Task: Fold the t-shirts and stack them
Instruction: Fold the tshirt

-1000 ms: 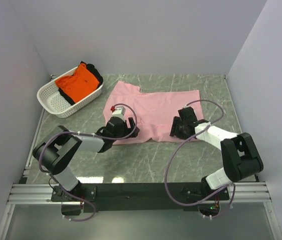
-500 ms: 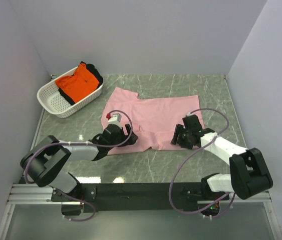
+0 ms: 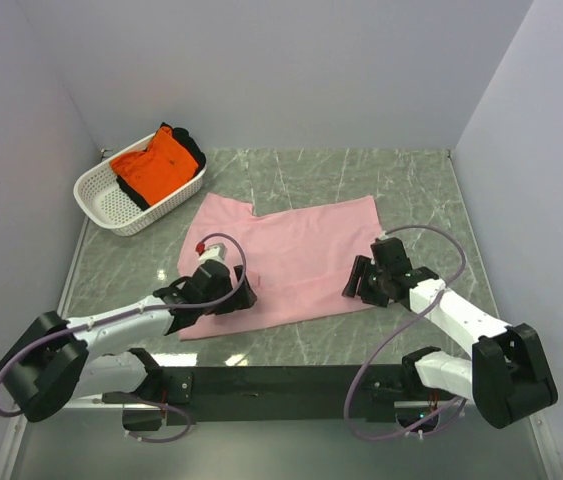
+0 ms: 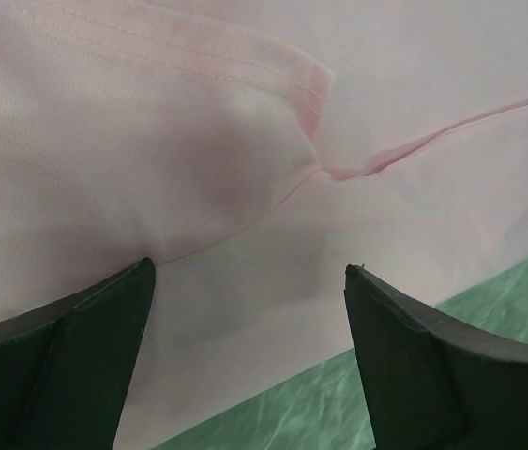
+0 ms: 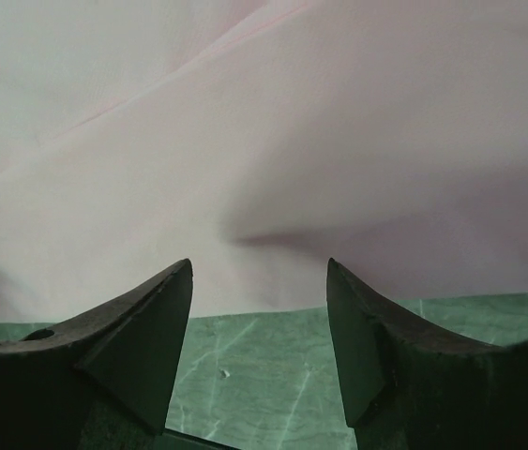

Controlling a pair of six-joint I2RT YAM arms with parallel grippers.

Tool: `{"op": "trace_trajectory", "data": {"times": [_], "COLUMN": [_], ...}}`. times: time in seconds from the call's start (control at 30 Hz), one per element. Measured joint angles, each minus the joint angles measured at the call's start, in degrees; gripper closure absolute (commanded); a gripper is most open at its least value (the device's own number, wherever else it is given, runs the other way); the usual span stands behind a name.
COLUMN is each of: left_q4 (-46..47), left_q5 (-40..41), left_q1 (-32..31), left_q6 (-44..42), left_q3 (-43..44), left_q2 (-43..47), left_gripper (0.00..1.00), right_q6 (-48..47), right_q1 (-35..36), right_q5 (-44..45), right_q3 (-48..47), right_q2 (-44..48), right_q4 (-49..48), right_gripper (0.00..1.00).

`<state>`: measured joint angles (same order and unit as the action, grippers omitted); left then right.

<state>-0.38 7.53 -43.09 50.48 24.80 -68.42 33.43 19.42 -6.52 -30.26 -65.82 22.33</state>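
the light pink t-shirt [image 3: 291, 255] lies spread at the centre of the desk [image 3: 421, 190], first fold already made. at its near hem the left pincer [image 3: 229, 296] and right pincer [image 3: 359, 282] gape wide, gripping nothing (the orange t-shirt [image 3: 156, 165] waits in the basket [image 3: 101, 203], upper left). likely next: pinch the hem corners and fold.

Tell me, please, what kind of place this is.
Probably a robot test cell: plain walls box in a marble-patterned table, and a left arm and right arm are mounted on a metal rail.
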Motion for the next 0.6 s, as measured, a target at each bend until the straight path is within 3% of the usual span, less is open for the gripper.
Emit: {"op": "trace_trajectory", "data": {"times": [0.23, 0.43, 0.6], "left_q4": [-15.5, -17.5, -16.8], "left_q5": [3.1, 5.5, 5.9], "left_q1": [0.0, 0.0, 0.6], "left_q6": [-1.4, -4.5, -7.5], "left_q3": [6.9, 16.2, 20.3], "left_q2": [5.3, 4.4, -1.7], "left_gripper": [0.08, 0.06, 0.05], "right_q6": [0.2, 0.6, 0.5], "right_q1": [0.1, 0.1, 0.1], "right_q5": [-2.1, -2.7, 0.9], "right_q3": [2.6, 4.0, 1.2], "right_q2": [2.4, 6.7, 9.2], "right_q4": [-0.4, 0.2, 2.4], "right_gripper": [0.34, 0.34, 0.32]}}
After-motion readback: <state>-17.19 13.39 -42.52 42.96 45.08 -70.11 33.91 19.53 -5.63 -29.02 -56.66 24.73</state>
